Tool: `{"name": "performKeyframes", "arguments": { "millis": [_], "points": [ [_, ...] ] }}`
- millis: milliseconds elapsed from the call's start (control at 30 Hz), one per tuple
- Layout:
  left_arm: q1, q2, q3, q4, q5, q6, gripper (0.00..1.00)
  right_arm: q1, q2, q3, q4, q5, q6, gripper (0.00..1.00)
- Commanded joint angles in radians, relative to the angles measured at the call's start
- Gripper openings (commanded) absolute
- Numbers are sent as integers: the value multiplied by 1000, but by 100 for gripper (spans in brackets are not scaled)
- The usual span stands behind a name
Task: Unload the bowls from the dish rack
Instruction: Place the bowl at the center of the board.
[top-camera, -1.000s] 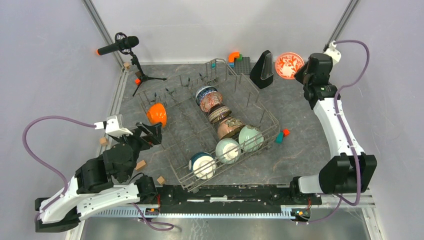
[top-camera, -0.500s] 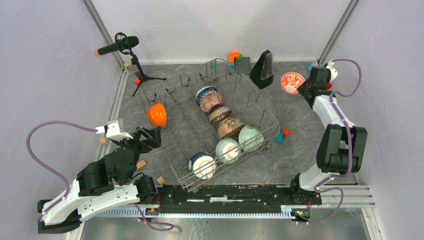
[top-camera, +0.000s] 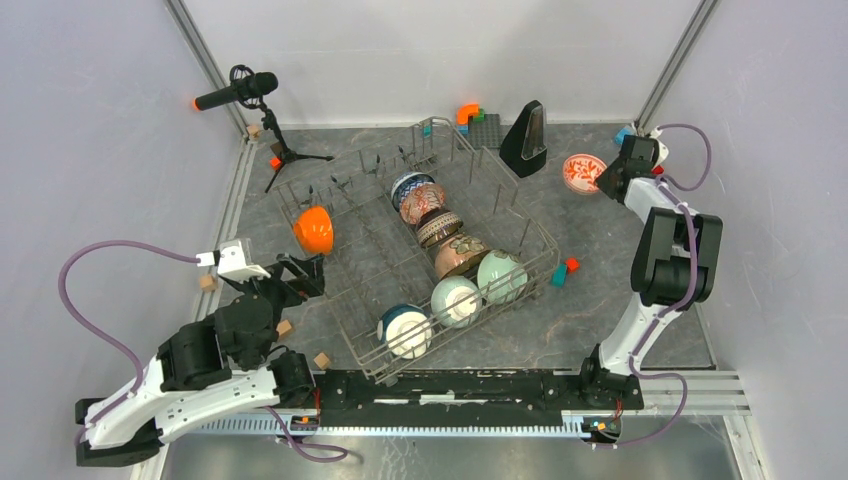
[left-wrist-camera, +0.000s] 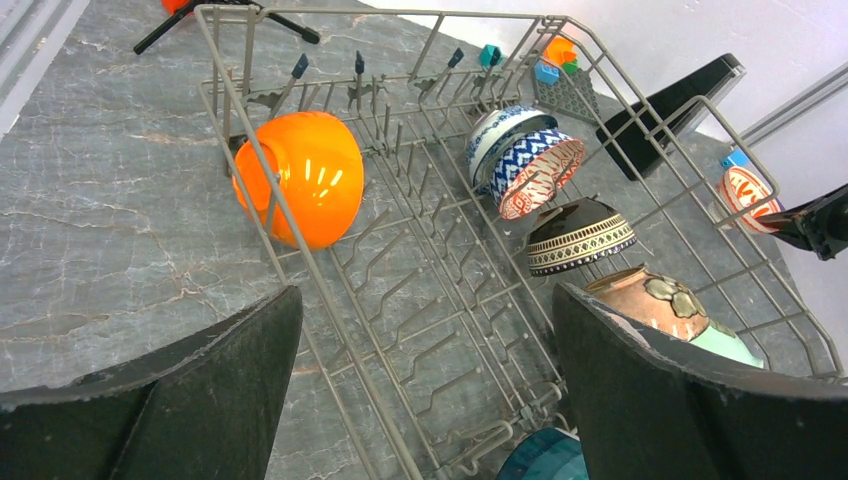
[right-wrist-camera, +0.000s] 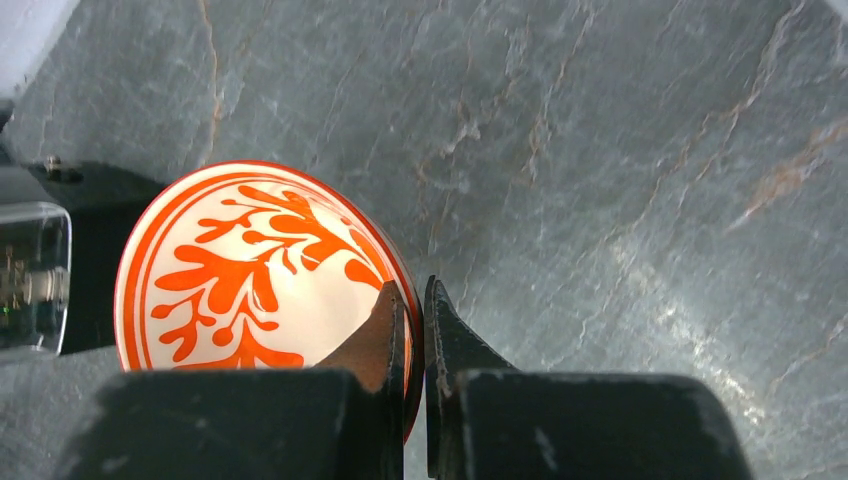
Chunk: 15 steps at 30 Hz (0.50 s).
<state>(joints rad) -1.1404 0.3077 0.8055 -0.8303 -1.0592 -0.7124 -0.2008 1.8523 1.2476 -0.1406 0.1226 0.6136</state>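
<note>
- Seen from above: grey wire dish rack (top-camera: 350, 262) set slantwise in the middle of a dark stone tabletop (top-camera: 620, 300), between two robot arms.
- Standing on edge in a row along the rack's right half, far to near: blue-white bowl (top-camera: 409, 184), red-lattice bowl (top-camera: 422, 204), striped bowl (top-camera: 438, 228), tan bowl (top-camera: 459, 256), mint green bowl (top-camera: 501, 277).
- Just nearer, side by side: white bowl (top-camera: 456, 301) and teal bowl (top-camera: 405, 331).
- Against the rack's left wall: orange bowl (top-camera: 313, 229), tipped on its side.
- Outside the rack, far right of the tabletop: red-floral bowl (top-camera: 582, 171), tilted and pinched at its rim by the right pincer (right-wrist-camera: 412, 300), one finger inside, one outside.
- Touching the tabletop or not: unclear.
- Compared with a second ago: red-floral bowl lower and nearer, smaller from above; right arm now folded with elbow raised, no longer stretched out long.
- Left pincer (left-wrist-camera: 425, 292) spread wide and empty, beside the rack's left wall, aimed across the rack; barely shifted since a second ago.
- Bowls inside the rack unchanged.
- Beyond the rack: microphone (top-camera: 240, 92) on a tripod, black wedge (top-camera: 527, 140).
</note>
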Motion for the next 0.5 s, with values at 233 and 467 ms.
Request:
{"name": "performKeyframes", "arguments": {
  "millis": [233, 467],
  "points": [
    [1, -12, -6, 9, -60, 36, 100, -34, 83, 99, 117, -17, -58, 0],
    [0, -3, -7, 10, -68, 43, 100, -34, 115, 116, 133, -12, -94, 0]
  ]
}}
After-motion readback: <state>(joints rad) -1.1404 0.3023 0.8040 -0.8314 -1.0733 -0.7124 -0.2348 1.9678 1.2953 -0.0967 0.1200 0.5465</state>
